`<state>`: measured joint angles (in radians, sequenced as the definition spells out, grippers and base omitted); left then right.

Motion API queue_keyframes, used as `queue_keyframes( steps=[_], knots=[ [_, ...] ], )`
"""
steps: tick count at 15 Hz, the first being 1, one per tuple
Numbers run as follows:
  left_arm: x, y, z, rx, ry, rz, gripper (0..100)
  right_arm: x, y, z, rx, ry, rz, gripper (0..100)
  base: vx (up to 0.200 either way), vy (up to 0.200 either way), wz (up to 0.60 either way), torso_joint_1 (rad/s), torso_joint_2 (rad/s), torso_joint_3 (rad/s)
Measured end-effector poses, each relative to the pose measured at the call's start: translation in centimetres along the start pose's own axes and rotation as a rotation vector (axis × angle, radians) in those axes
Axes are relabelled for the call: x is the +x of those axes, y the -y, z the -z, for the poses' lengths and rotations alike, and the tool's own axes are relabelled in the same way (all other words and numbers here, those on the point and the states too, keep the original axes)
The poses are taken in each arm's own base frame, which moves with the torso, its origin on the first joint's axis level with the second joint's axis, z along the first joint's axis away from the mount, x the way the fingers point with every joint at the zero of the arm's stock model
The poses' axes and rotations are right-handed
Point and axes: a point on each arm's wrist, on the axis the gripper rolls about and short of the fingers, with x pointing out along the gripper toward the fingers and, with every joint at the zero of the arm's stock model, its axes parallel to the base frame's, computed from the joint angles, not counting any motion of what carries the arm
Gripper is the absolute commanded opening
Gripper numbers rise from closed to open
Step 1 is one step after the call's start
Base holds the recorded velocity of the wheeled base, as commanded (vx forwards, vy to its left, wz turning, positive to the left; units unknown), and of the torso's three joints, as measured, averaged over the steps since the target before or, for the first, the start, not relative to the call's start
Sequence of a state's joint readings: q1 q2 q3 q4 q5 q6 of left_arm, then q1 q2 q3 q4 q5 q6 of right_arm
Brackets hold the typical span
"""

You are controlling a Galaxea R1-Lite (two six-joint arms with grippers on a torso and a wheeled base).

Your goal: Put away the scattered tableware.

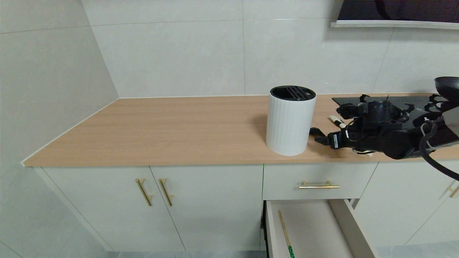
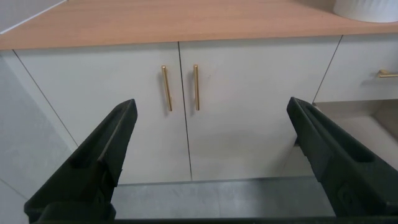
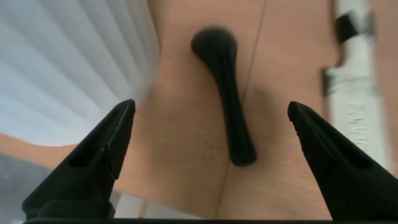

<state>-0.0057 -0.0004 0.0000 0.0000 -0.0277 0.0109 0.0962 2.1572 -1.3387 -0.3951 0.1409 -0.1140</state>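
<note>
A black spoon [image 3: 224, 93] lies on the wooden counter [image 1: 172, 129], just right of a white ribbed utensil holder [image 1: 291, 123] with a black slotted top. My right gripper [image 3: 210, 109] is open and low over the counter, one finger on each side of the spoon's handle; in the head view the right gripper [image 1: 321, 139] sits beside the holder's base. A white-handled utensil with black bands [image 3: 354, 81] lies a little farther right [image 1: 337, 122]. My left gripper [image 2: 211, 109] is open and holds nothing, below counter height in front of the cabinet doors [image 2: 180, 112].
An open drawer [image 1: 340, 222] under the counter holds a pair of chopsticks [image 1: 285, 229]. A black hob [image 1: 348, 101] with a dark pan [image 1: 446, 84] takes up the counter's back right. The holder's ribbed wall [image 3: 74, 68] stands close to one right finger.
</note>
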Motion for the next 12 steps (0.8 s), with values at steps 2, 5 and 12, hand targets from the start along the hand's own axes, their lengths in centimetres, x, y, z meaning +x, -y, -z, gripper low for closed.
queue_keyframes(
  steps=[2,5,12],
  knots=[
    [0.0,0.0,0.0,0.000,0.000,0.000,100,1.0,0.3,0.6,0.004,-0.015,0.007,100,0.000,0.000,0.00,0.000,0.00,0.000],
    [0.0,0.0,0.0,0.000,0.000,0.000,100,2.2,0.8,1.2,0.010,-0.015,0.030,100,0.000,0.000,0.00,0.000,0.00,0.000],
    [0.0,0.0,0.0,0.000,0.000,0.000,100,3.2,1.5,1.7,0.017,-0.004,0.059,100,0.000,0.000,0.00,0.000,0.00,0.000]
  ],
)
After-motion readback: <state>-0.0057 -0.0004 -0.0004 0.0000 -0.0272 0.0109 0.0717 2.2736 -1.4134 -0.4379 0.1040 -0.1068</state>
